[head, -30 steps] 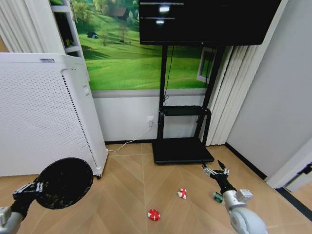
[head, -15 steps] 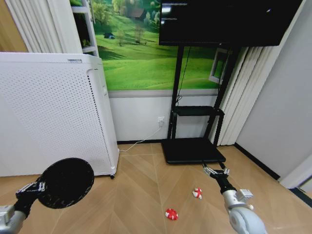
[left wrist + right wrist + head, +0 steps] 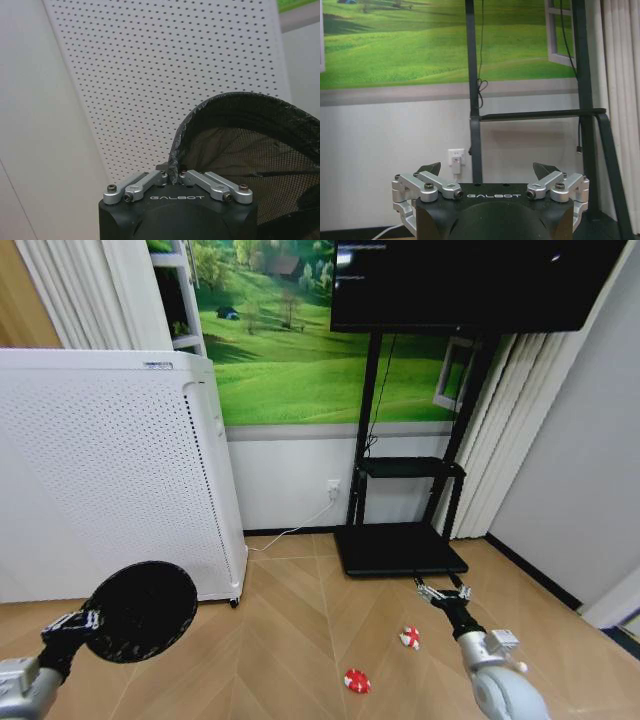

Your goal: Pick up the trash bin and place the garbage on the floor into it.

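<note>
Left gripper [image 3: 174, 176] pinching bin [image 3: 141, 611] rim, right gripper [image 3: 444, 592] spread, empty. View swung since earlier – wads [image 3: 410, 637] [image 3: 356, 680] now nearer right fingers; approach underway.

My left gripper [image 3: 78, 621] grips the black trash bin [image 3: 141, 611] by its rim beside the white appliance [image 3: 110, 470]; my right gripper [image 3: 443, 592], fingers spread, hangs above two red-and-white wads [image 3: 410, 637] on the floor [image 3: 290, 640].
</note>
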You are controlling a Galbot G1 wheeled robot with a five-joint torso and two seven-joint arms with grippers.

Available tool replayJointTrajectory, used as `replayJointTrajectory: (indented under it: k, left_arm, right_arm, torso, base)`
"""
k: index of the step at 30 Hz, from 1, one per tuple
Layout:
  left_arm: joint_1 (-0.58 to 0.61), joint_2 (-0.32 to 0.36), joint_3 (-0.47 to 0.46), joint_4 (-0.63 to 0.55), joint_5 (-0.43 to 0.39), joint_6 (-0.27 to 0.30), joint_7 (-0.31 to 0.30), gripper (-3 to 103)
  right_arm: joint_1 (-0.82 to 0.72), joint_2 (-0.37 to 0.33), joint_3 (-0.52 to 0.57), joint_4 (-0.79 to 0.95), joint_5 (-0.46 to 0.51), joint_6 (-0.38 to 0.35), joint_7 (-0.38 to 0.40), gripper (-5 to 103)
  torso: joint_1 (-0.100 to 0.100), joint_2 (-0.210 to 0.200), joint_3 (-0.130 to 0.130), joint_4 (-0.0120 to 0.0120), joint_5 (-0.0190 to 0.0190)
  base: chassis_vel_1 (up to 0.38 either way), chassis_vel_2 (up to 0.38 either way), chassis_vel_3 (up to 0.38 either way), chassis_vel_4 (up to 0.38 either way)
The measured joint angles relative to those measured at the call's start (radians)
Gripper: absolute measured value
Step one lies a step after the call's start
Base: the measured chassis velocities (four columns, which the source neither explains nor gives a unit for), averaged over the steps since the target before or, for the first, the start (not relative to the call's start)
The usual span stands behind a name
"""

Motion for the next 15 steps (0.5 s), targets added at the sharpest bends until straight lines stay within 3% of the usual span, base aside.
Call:
replayJointTrajectory:
  k: [3, 6, 15]
  left_arm:
    - [-0.018, -0.007, 0.021, 0.008, -0.019, -0.004, -0.017, 3]
    - [-0.054, -0.021, 0.061, 0.019, -0.038, -0.004, -0.035, 3]
    - [-0.148, -0.075, 0.202, 0.067, -0.031, 0.0, -0.071, 3]
  right_arm:
    - [-0.004, -0.001, -0.004, 0.002, 0.01, 0.006, 0.003, 100]
    - [-0.006, -0.013, -0.004, -0.003, -0.011, 0.013, 0.004, 100]
    - [-0.025, -0.096, -0.018, -0.018, -0.049, -0.033, 0.028, 100]
  torso:
    - [0.0, 0.0, 0.0, 0.0006, 0.0001]
    - [0.0, 0.0, 0.0, -0.0004, -0.0004]
    - [0.0, 0.0, 0.0, -0.0004, 0.0004]
  base:
    - [0.233, 0.199, -0.17, -0.177]
    - [0.147, 0.11, -0.117, -0.131]
    - [-0.02, -0.008, 0.026, 0.012]
